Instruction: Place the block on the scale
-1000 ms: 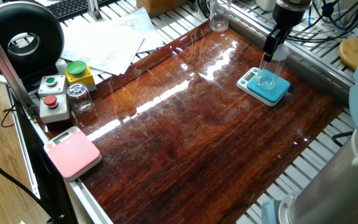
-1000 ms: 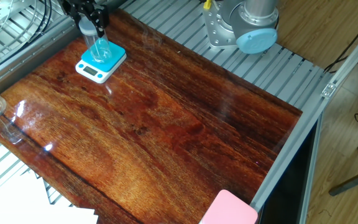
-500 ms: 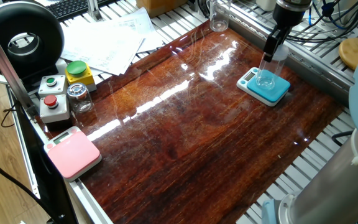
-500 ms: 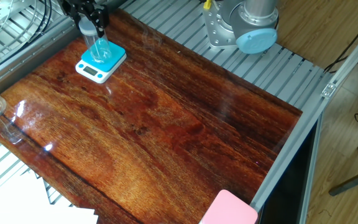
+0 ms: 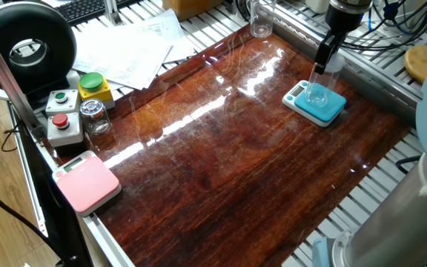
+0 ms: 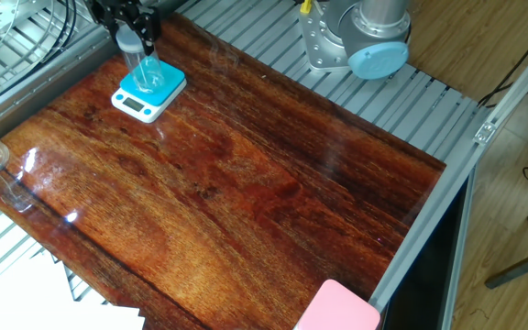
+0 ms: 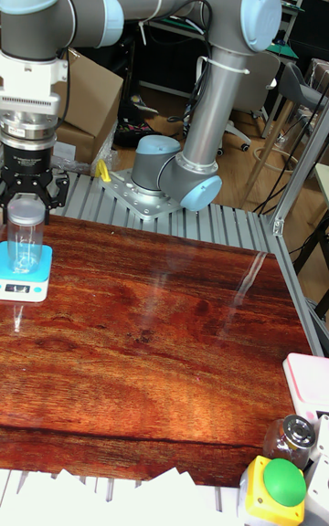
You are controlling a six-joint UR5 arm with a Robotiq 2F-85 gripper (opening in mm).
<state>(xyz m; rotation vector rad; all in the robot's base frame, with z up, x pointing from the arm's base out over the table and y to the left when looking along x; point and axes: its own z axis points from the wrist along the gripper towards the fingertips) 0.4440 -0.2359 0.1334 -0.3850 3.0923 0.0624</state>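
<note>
The block, a clear plastic cylinder jar with a frosted top, stands upright on the teal-blue scale at the far right of the table. It shows again as the block on the scale and the block on the scale. My gripper comes straight down over the jar and its black fingers hug the frosted top on both sides. The same grip appears at the gripper and the gripper. The jar's base rests on the platform.
A pink scale lies at the near left corner. Beside it are a small glass jar with a metal lid, a button box and a yellow box with a green button. An empty glass stands at the far edge. Papers lie beyond the table.
</note>
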